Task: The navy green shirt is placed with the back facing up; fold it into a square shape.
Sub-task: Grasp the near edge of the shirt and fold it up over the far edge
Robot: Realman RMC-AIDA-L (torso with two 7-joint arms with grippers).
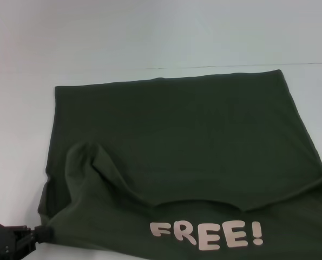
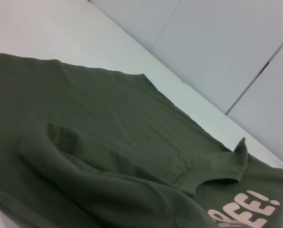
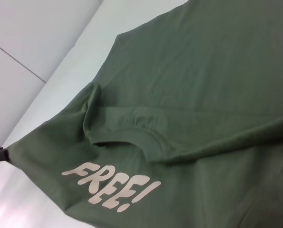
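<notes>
left gripper [image 1: 41, 234]: nearest, bottom-left corner; jaws pinch shirt edge
right gripper: out of view
navy green shirt [image 1: 177, 141]: on counter [image 1: 150, 38]; near end folded over, "FREE!" [image 1: 207, 234] showing
step: first fold, likely
next: lay flat, release

Navy green shirt [image 1: 182, 157] on table [image 1: 150, 38]; left gripper [image 1: 41, 234] at near-left corner.

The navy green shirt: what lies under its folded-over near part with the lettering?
The navy green shirt itself: its plain back lies beneath that flap. The white table below is covered there.
</notes>
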